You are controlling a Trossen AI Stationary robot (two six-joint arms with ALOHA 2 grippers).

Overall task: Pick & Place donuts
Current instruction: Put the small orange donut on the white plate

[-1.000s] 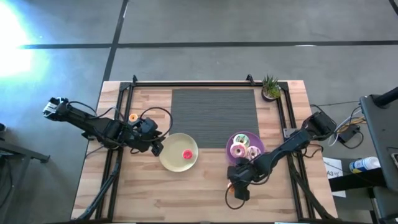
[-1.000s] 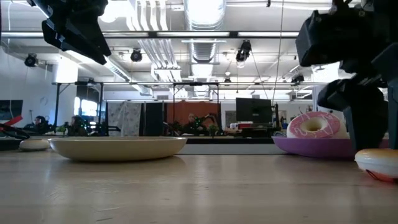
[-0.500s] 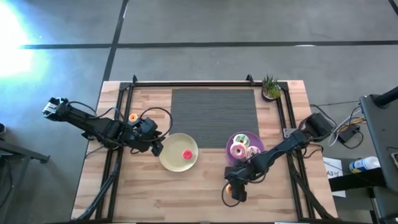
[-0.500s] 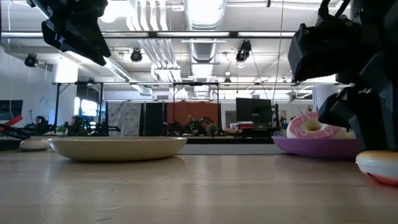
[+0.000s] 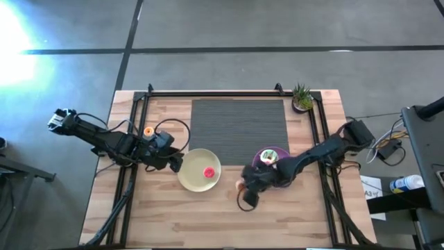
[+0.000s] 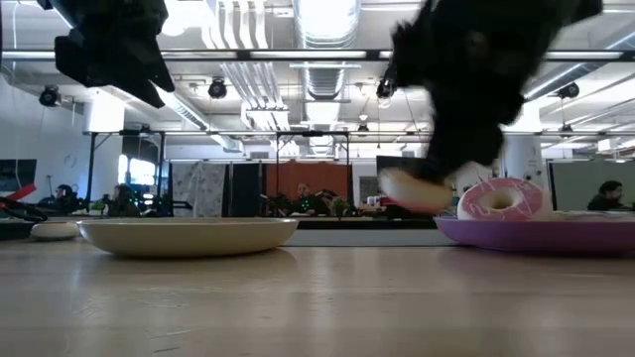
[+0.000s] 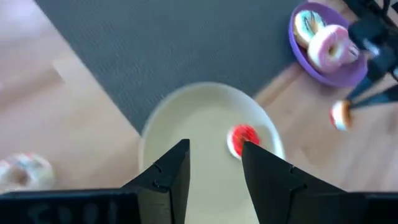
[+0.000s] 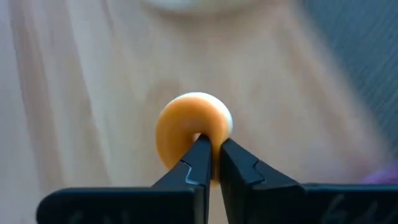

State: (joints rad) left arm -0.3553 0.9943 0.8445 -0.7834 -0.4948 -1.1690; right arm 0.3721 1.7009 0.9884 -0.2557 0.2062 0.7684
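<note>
While the left gripper (image 5: pixel 175 164) hangs just beside the cream-yellow plate (image 5: pixel 194 177), on the side away from the purple plate (image 5: pixel 285 155), we see its fingers (image 7: pixel 166 177) spread apart with nothing between them. A red donut (image 5: pixel 207 171) lies on the cream-yellow plate, toward its purple-plate side, and a tiny orange donut (image 5: pixel 148 130) sits on the wood beyond the left gripper, well apart from the cream-yellow plate.

We find the right gripper (image 5: pixel 242 187) raised above the table between the two plates, nearer the purple one. Its fingertips (image 8: pixel 200 163) are pinched onto the rim of an orange-and-cream donut (image 8: pixel 192 127), which hangs clear of the wood in the low view (image 6: pixel 415 188).

On the purple plate we can make out a pink-iced donut (image 6: pixel 501 198) and a pale one with green (image 5: pixel 268 155) beside it. A dark mat (image 5: pixel 239 128) lies behind both plates, and a small potted plant (image 5: pixel 301 98) stands past the mat's corner, on the purple plate's side.
</note>
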